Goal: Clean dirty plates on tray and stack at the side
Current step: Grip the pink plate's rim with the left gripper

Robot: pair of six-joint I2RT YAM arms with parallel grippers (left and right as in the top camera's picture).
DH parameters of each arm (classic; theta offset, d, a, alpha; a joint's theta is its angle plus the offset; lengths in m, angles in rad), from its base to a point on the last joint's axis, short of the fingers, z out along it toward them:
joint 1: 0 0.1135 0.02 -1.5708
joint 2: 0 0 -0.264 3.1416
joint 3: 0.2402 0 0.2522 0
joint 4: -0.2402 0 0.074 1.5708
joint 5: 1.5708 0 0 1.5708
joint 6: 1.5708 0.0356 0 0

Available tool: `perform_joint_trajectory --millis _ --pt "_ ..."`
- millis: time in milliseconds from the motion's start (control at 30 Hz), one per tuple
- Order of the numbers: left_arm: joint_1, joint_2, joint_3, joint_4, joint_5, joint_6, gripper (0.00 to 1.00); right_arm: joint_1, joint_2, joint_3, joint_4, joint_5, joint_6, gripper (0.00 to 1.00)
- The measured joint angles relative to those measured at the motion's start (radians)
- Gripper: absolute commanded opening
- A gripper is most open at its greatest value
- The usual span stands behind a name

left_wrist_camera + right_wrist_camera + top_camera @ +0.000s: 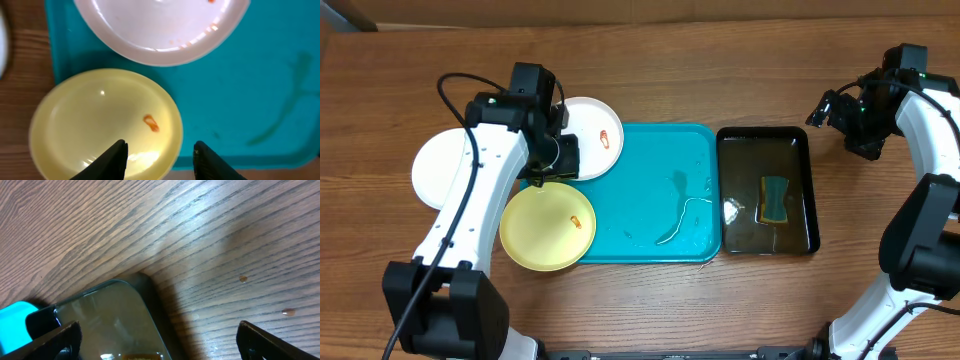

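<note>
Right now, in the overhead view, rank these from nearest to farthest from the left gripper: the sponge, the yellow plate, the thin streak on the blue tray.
From the left gripper:
1. Yellow plate, just below it, bottom-left.
2. Thin streak, on the blue tray's right half.
3. Sponge, in the black tray, far right.

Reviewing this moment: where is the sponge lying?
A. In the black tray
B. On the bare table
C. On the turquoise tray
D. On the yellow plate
A: the overhead view shows the sponge lying inside the black tray, which sits to the right of the turquoise tray.
</note>
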Motion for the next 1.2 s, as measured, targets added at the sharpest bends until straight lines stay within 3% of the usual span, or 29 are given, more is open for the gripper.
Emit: perform_joint_trajectory --millis 300,800,1033,1200 --pt "0.045 0.07 0.0 0.172 -0.137 -0.019 0.46 0.0 0.0 0.0 0.0 0.0 0.001 1.0" --pt "0.148 0.257 0.0 0.367 -0.153 -0.031 0.44 0.0 0.0 0.0 0.0 0.0 0.001 1.0" --pt "0.148 0.307 0.0 0.402 -0.102 -0.034 0.38 0.0 0.0 0.0 0.0 0.0 0.0 1.0" --pt "0.148 0.341 0.0 0.431 -0.072 -0.034 0.27 0.0 0.0 0.0 0.0 0.0 0.001 1.0"
